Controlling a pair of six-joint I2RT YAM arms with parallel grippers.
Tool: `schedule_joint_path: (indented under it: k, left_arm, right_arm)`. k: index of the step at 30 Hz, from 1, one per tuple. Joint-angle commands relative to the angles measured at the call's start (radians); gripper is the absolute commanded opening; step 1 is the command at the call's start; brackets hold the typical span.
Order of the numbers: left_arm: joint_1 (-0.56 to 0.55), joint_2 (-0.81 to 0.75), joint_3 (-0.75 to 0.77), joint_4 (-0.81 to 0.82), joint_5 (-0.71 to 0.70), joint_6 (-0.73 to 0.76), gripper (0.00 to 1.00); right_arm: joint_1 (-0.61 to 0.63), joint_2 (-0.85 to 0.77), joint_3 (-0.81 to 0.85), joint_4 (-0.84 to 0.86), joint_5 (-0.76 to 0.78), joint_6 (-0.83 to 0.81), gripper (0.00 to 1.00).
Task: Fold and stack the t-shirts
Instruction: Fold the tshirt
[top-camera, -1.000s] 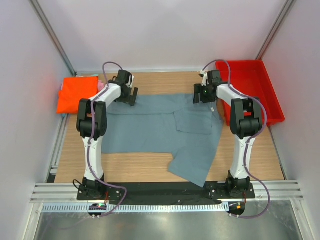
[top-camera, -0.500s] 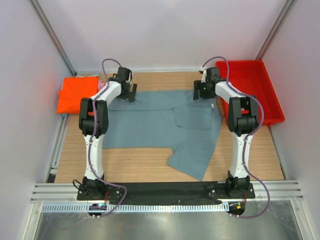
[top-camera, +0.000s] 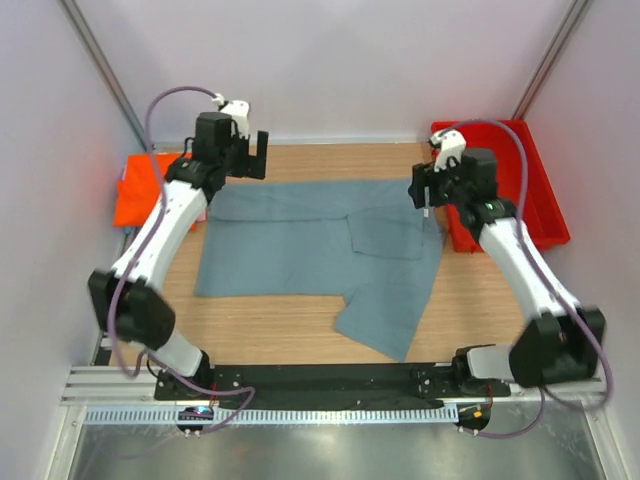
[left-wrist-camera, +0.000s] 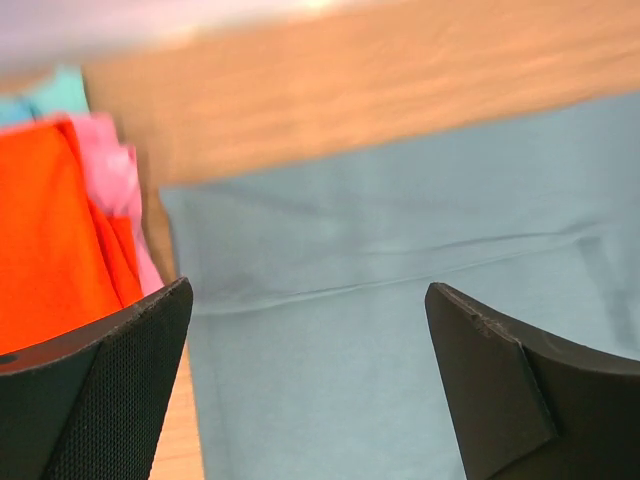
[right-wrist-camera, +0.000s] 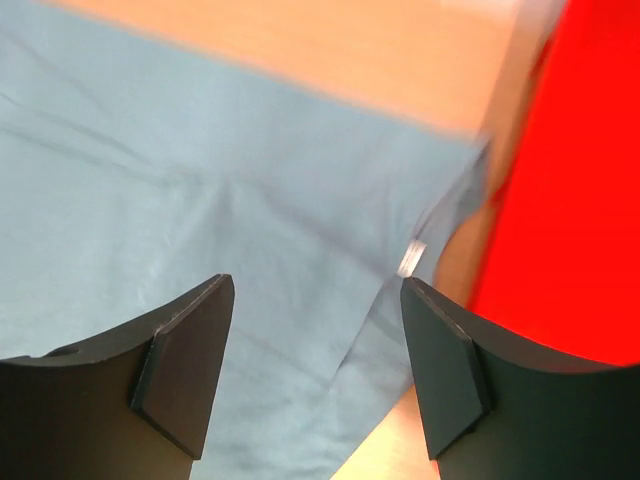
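The grey-blue t-shirt (top-camera: 310, 245) lies partly folded on the wooden table, a sleeve flap hanging toward the near edge. It also shows in the left wrist view (left-wrist-camera: 380, 330) and the right wrist view (right-wrist-camera: 200, 210), where its small white label (right-wrist-camera: 411, 255) shows. My left gripper (top-camera: 252, 155) is open and empty, raised above the shirt's far left corner. My right gripper (top-camera: 428, 192) is open and empty, raised above the shirt's far right corner. The orange t-shirt (top-camera: 140, 190) lies folded at the far left, with the pink t-shirt (left-wrist-camera: 115, 185) under it.
The red plastic bin (top-camera: 515, 170) stands at the far right, close to my right arm; it also fills the right of the right wrist view (right-wrist-camera: 570, 200). White walls enclose the table. A black rail (top-camera: 320, 380) runs along the near edge.
Both grippers have let go of the shirt's far edge and lifted up and outward. The shirt now lies flat where it was drawn back.
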Motion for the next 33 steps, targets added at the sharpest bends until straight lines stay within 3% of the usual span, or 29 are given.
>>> schedule_joint_path:
  k: [1, 7, 9, 11, 16, 23, 29, 33]
  left_arm:
    - [-0.012, -0.233, -0.122, 0.041, 0.111, -0.041, 1.00]
    - [-0.011, -0.274, -0.138, -0.240, 0.199, 0.049, 0.94]
    - [-0.011, -0.326, -0.216, -0.222, 0.175, 0.101, 0.83]
    - [-0.011, -0.366, -0.309, -0.188, 0.147, 0.123, 0.80]
    - [-0.011, -0.438, -0.412, -0.139, 0.078, 0.169, 0.87]
    - [-0.011, -0.456, -0.472, -0.119, 0.061, 0.233, 0.84]
    - [-0.011, -0.378, -0.477, -0.108, 0.147, 0.201, 0.85]
    - [-0.011, -0.334, -0.438, -0.135, 0.133, 0.205, 0.85]
  right_arm:
    - [0.028, -0.283, -0.181, 0.067, -0.075, -0.190, 0.74]
    - [0.083, -0.503, -0.367, -0.227, -0.290, -0.446, 0.73]
    - [0.095, -0.555, -0.400, -0.308, -0.316, -0.521, 0.72]
    - [0.112, -0.590, -0.443, -0.406, -0.318, -0.619, 0.72]
    - [0.126, -0.594, -0.479, -0.601, -0.405, -0.774, 0.70]
    - [0.274, -0.592, -0.525, -0.615, -0.360, -0.793, 0.68]
    - [0.351, -0.566, -0.611, -0.467, -0.317, -0.775, 0.66]
    - [0.391, -0.545, -0.650, -0.378, -0.237, -0.762, 0.67]
